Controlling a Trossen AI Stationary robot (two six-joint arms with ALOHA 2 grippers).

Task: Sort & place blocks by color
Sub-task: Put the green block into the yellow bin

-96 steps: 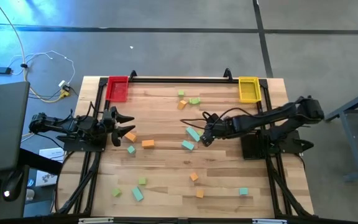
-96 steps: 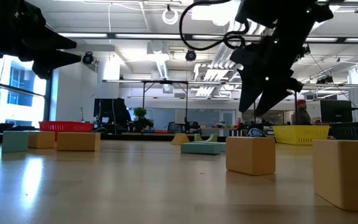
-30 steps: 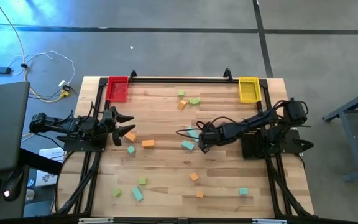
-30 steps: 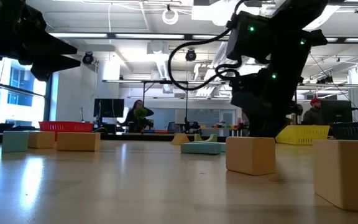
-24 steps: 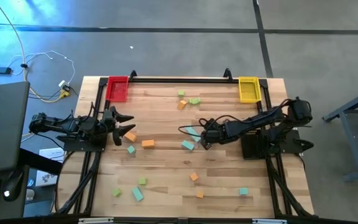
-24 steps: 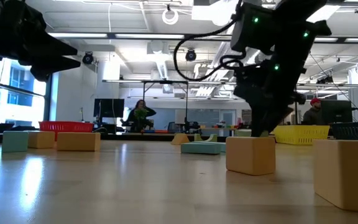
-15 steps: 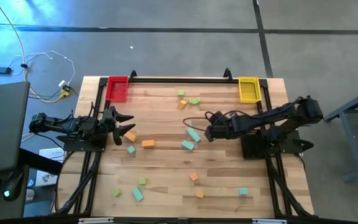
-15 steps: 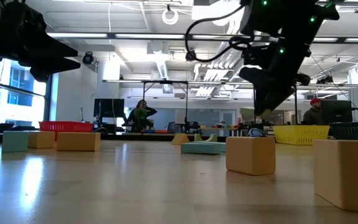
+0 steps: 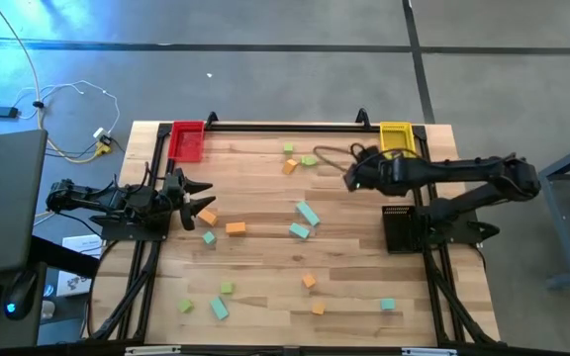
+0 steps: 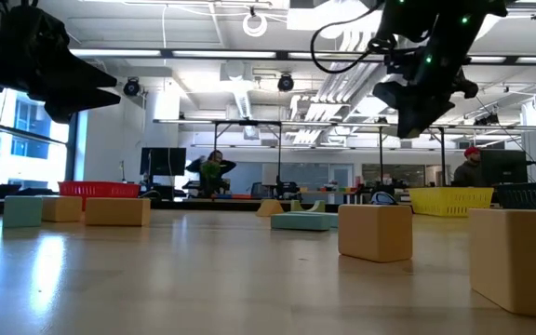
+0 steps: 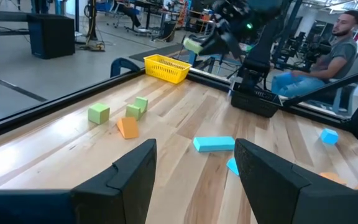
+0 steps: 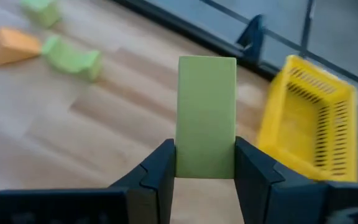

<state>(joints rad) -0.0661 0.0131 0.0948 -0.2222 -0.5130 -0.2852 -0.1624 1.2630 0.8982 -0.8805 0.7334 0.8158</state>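
Clamping a plain light-green bar [image 12: 207, 117], the right tool [image 12: 205, 163].

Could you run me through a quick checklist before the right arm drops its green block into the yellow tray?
1. Grip: right gripper shut on the green block, block upright between the fingers: ok.
2. Gripper over the yellow tray: not ok; in the high view it sits beside the tray.
3. Tray free of blocks: ok in the right wrist view.
4. Height above the table: ok, raised in the low view.
5. Left gripper out of the way, open near the red tray: ok.
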